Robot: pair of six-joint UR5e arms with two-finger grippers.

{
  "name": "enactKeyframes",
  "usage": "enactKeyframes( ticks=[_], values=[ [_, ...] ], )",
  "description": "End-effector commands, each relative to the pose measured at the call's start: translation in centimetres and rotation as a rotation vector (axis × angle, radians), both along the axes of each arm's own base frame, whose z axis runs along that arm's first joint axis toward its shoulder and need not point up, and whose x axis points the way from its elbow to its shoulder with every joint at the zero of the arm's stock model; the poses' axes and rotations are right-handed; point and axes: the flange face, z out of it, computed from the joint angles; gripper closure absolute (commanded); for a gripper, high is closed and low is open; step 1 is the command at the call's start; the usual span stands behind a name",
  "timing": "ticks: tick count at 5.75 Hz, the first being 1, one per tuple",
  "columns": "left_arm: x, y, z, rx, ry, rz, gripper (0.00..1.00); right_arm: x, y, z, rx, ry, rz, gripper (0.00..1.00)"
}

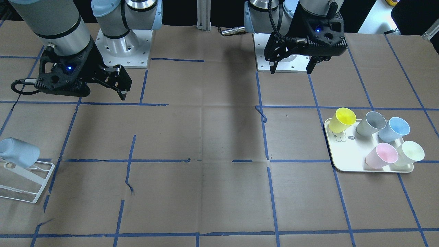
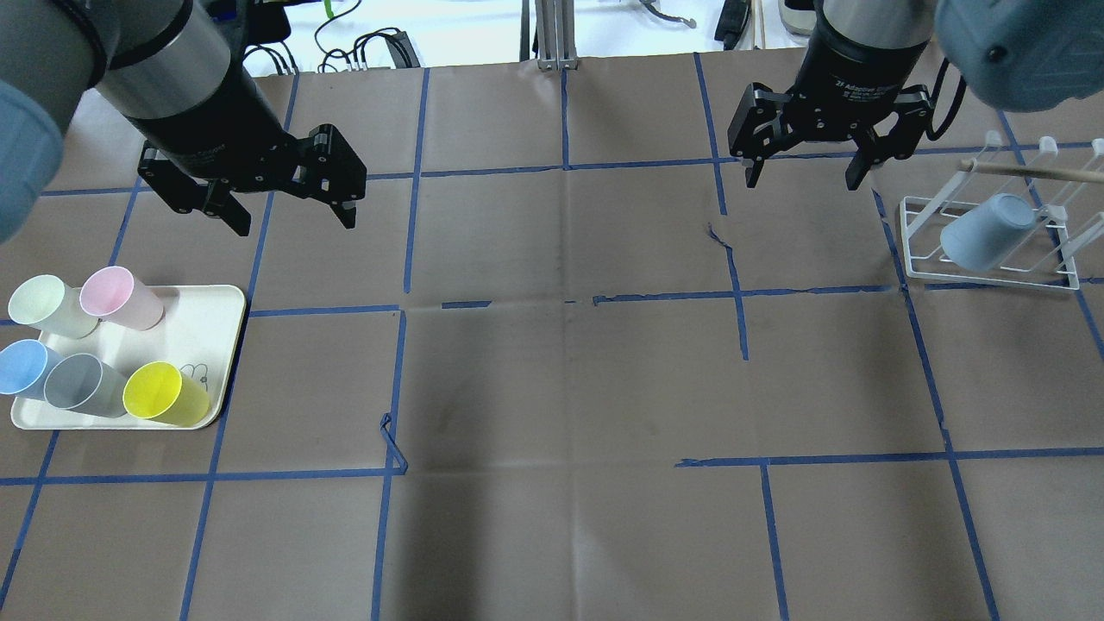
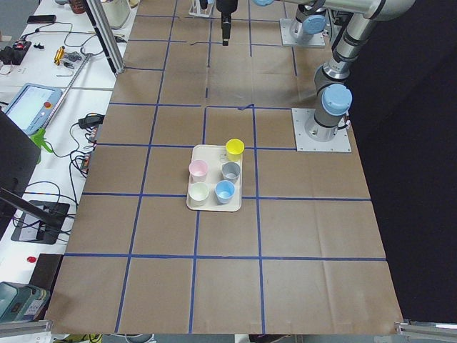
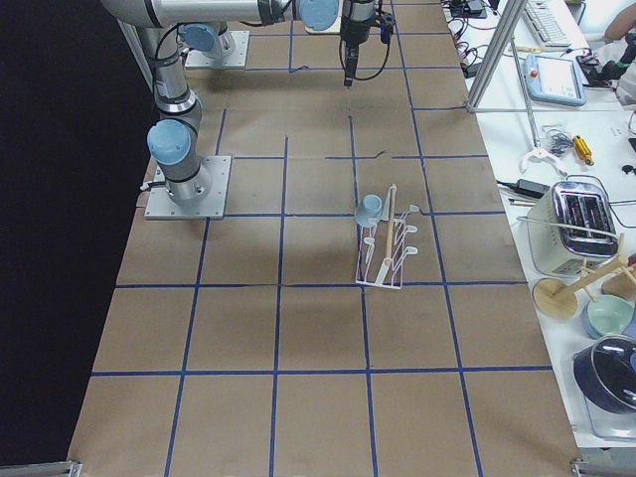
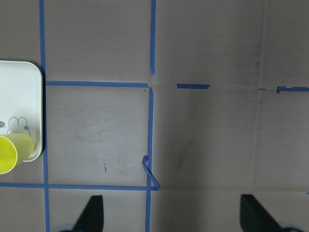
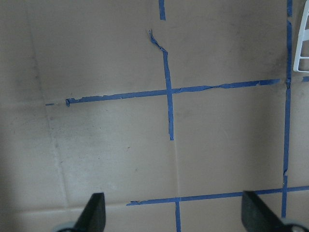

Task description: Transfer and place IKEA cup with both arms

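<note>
1. While both arms hung above the table, the left gripper (image 2: 295,226) and right gripper (image 2: 803,182) were spread wide and empty.
2. IKEA cup (image 2: 21,366) stood on the tray (image 2: 216,345) at the table's 9 o'clock, with the grey cup (image 2: 82,385) just beside it at 3 o'clock.
3. Risk: this crowding could cause a finger to topple neighbours, and the racked twin (image 2: 987,228) at 2 o'clock invites a mistaken pick.

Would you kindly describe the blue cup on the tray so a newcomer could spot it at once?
Find the white rounded plastic tray at the robot's left end of the table. Of its five tapered plastic cups, three form a row: yellow cup, grey cup, then the light-blue plastic cup at the end. It is the tray's only blue one.
</note>
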Motion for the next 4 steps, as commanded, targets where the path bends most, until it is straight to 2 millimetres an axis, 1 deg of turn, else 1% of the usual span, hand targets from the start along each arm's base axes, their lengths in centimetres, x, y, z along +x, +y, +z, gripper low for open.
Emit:
enactKeyframes(
  ticks=[1,2,3,4],
  values=[
    [0.0,0.1,0.1,-0.002,0.002,0.0,0.01,0.0,0.0,0.1,-0.002,0.0,0.001,0.0],
    [0.1,0.0,0.1,-0.002,0.001,0.001,0.01,0.0,-0.1,0.1,-0.005,0.001,0.0,0.0],
    [0.1,0.0,0.1,-0.002,0.002,0.001,0.01,-0.1,-0.2,0.6,-0.016,0.004,0.001,0.0],
    [0.1,0.0,0.1,-0.002,0.002,0.001,0.01,-0.5,-0.6,1.3,-0.034,0.0,-0.005,0.0]
  ],
)
